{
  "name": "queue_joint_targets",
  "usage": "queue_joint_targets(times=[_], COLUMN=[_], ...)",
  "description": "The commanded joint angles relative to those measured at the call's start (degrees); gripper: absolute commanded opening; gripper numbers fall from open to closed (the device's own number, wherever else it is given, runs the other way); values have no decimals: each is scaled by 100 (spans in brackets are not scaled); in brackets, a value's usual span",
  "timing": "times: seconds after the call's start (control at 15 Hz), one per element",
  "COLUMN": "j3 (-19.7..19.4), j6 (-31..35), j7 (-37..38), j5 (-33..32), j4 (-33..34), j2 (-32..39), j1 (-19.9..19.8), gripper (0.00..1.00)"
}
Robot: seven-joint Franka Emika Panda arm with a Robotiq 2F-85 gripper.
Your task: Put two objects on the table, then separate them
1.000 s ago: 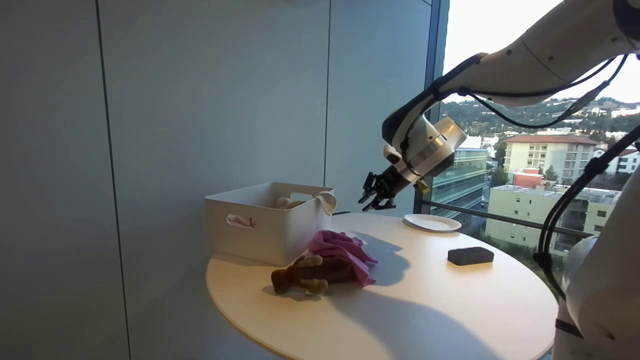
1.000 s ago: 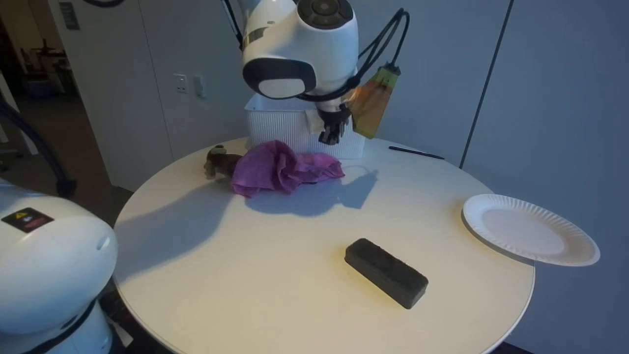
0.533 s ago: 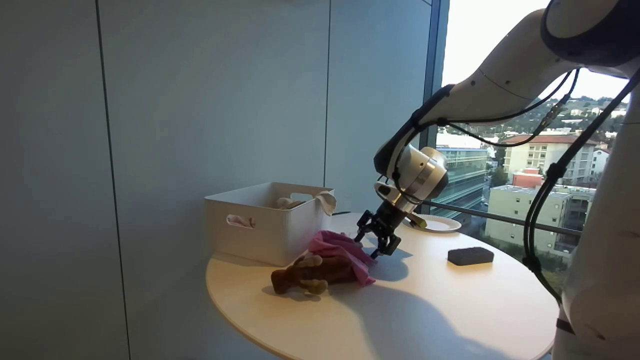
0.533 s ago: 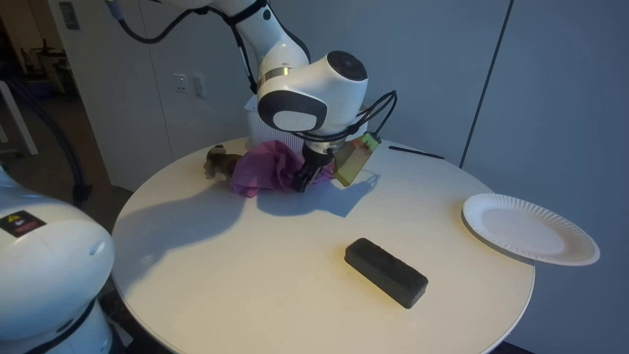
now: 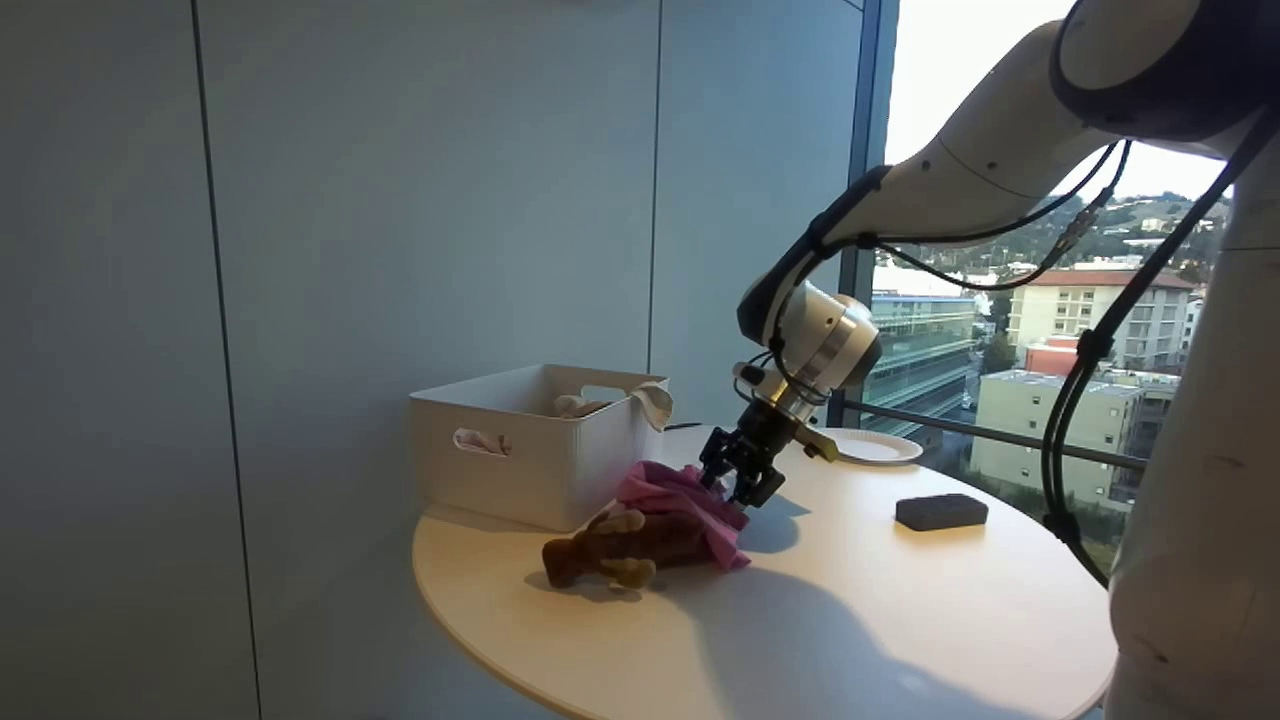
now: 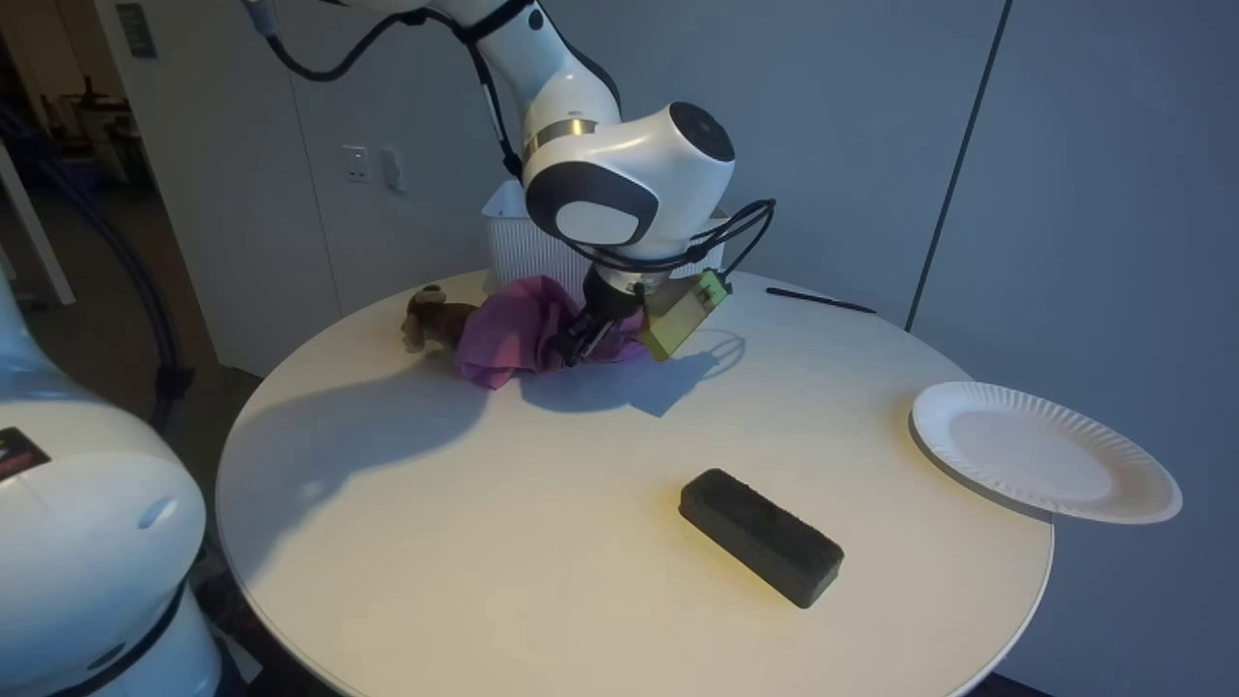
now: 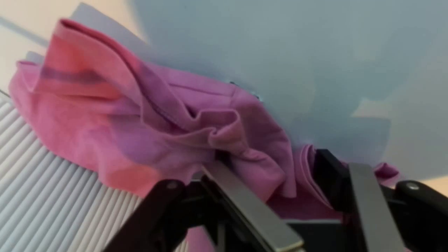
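Note:
A pink-purple cloth [image 5: 665, 488] lies crumpled on the round table [image 5: 860, 610], beside the white bin. It also shows in an exterior view [image 6: 513, 329] and in the wrist view [image 7: 105, 136]. A brown plush toy [image 5: 640, 545] lies on its side, partly covered by the cloth; its head end [image 6: 438, 319] sticks out. My gripper [image 5: 722, 494] is down at the cloth on the side away from the toy. In the wrist view the gripper [image 7: 271, 166] has its fingers apart, with cloth folds between them. The fingertips are partly hidden in the folds.
The white bin [image 5: 500, 460] with items inside stands close behind the cloth; its ribbed wall [image 7: 45, 196] fills a corner of the wrist view. A dark block [image 6: 760, 537], a paper plate [image 6: 1036, 460] overhanging the edge and a black pen-like stick [image 6: 821, 300] lie on the table.
My gripper has come down from above the table to the cloth, then shifted slightly further toward the bin and into the folds. The toy, bin, block and plate have not moved.

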Motion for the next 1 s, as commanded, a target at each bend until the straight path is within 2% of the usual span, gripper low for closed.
queue_joint_targets(times=[0.0,0.2,0.33,0.47,0.6,0.73,0.93], j3=[213,291,311,328,338,333,177], j6=[-170,33,261,709,1193,1716,2572], j7=[168,149,84,-141,-343,-580,-1025], j5=[47,132,294,585,841,1062,1413], j4=[220,291,412,526,620,735,843], j2=[176,215,223,172,113,116,154], j1=[-234,-292,-321,-337,-348,-364,-258], gripper=[36,14,7,5,10,11,10])
